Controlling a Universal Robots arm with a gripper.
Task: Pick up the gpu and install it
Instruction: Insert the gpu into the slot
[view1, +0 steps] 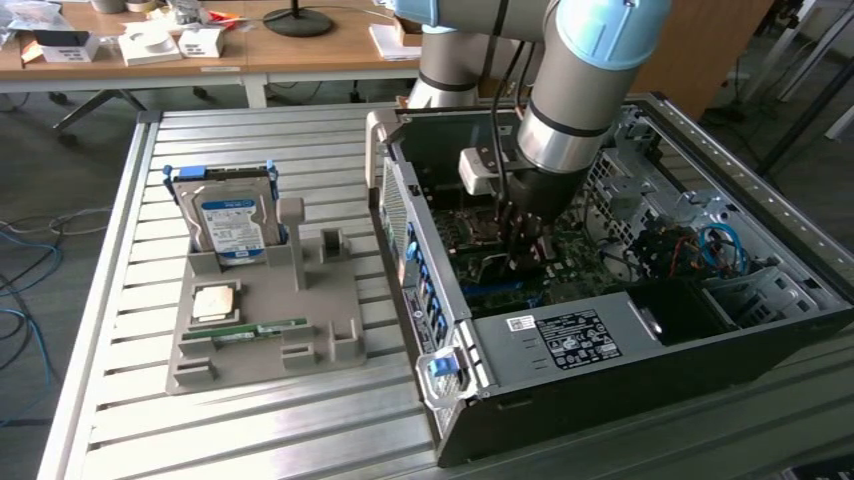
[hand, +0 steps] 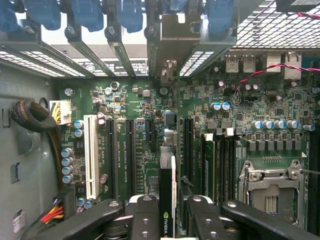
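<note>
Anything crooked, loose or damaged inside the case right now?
Nothing stands out. The gripper holds the gpu edge-on and upright over the motherboard, running parallel with the expansion slots. No bent parts or stray pieces show in the case. On the holder outside, the hard drive stands upright.

Slot brackets (hand: 120, 50) close ahead of gpu (hand: 167, 195)

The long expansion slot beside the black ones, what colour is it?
White, clearest in the wrist view.
</note>
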